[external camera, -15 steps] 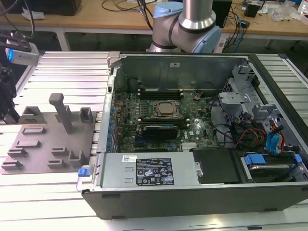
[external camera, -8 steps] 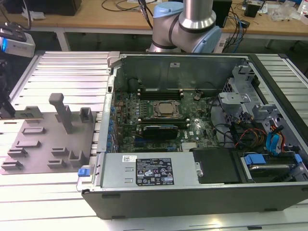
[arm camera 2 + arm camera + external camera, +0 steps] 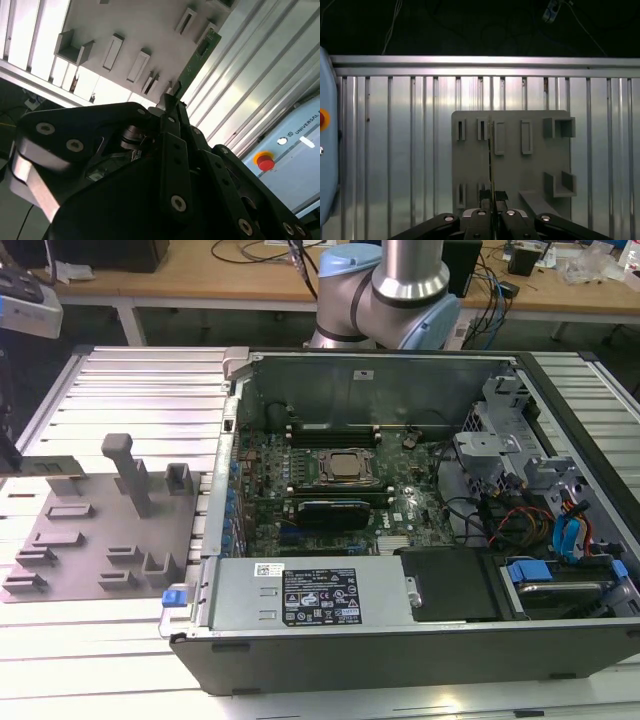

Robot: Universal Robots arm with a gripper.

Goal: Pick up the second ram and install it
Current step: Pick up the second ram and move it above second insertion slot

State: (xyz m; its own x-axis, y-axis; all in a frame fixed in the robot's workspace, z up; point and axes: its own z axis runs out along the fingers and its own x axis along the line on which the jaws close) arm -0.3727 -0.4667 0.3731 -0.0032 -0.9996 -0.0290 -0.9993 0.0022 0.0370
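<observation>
The second ram (image 3: 198, 56) is a narrow green stick held by one end between my gripper's (image 3: 170, 102) fingers, which are shut on it. In the first wrist view the ram (image 3: 490, 150) shows edge-on as a thin line rising from the gripper (image 3: 491, 209), over the slots of the grey holder tray (image 3: 535, 165). In the exterior view the ram (image 3: 50, 466) hangs level at the far left, a little above the far corner of the tray (image 3: 90, 540). The open computer case holds the green motherboard (image 3: 262, 472).
The ribbed aluminium table (image 3: 140, 390) carries the tray and the case. The tray has upright posts (image 3: 122, 465) and small brackets. Inside the case are a power supply (image 3: 300, 595), a processor socket (image 3: 345, 466), cables and drive bays (image 3: 560, 540). The arm's base (image 3: 385, 295) stands behind the case.
</observation>
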